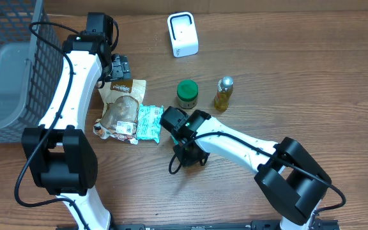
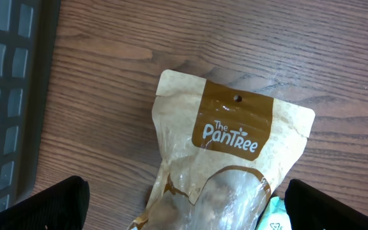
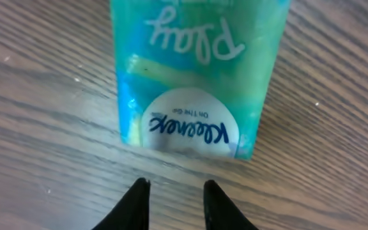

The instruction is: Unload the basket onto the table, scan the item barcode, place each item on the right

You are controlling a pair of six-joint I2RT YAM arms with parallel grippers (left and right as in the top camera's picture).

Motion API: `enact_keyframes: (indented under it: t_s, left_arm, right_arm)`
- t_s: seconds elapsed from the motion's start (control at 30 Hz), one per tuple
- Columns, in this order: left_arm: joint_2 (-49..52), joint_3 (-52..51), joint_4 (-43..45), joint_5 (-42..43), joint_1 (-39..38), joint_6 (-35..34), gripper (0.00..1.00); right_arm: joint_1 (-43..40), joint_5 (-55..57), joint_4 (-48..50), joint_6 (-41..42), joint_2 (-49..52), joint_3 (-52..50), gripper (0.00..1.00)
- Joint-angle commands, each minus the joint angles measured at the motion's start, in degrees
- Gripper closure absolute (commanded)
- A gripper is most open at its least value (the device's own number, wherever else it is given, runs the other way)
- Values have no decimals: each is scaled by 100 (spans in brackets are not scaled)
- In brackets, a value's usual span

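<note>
A brown "The PanTree" snack bag point(image 1: 121, 108) point(image 2: 229, 147) lies flat on the wooden table, with a teal Kleenex tissue pack point(image 1: 149, 122) point(image 3: 193, 76) touching its right side. The white scanner point(image 1: 183, 34) stands at the back centre. My left gripper point(image 1: 117, 67) point(image 2: 187, 201) hovers over the bag's top end, open wide, one finger on each side of the bag. My right gripper point(image 1: 169, 121) point(image 3: 176, 186) sits just short of a second tissue pack's near end. Its fingers are narrowly apart with only bare wood between them. No barcode is clear in any view.
A green-lidded jar point(image 1: 186, 94) and a small yellow bottle point(image 1: 223, 93) stand right of the tissue pack by the bag. A grey mesh basket point(image 1: 5, 64) fills the far left, its wall point(image 2: 5, 96) close beside the left gripper.
</note>
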Motion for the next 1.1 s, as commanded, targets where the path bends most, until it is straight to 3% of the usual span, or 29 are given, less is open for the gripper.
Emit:
enact_keyframes:
  t_s: [0.0,0.33,0.63,0.87,1.07]
  left_arm:
    - [-24,68,9,-116,-22,0,0]
    - [-24,68,9,-116,-22,0,0]
    - [-24,68,9,-116,-22,0,1]
    - [-24,68,9,-116,-22,0,0]
    - [-24,68,11,-116,-22,0,0]
  right_arm:
    - [-7,149,306,-87,-66,-105,80]
    - [-7,1333,509,-68,-66,-103,82]
    - [144,1038,52,-44,-70,562,78]
    - [238,938,282,-70,-28,625,68]
    - [238,940,546,-72,195,555,67]
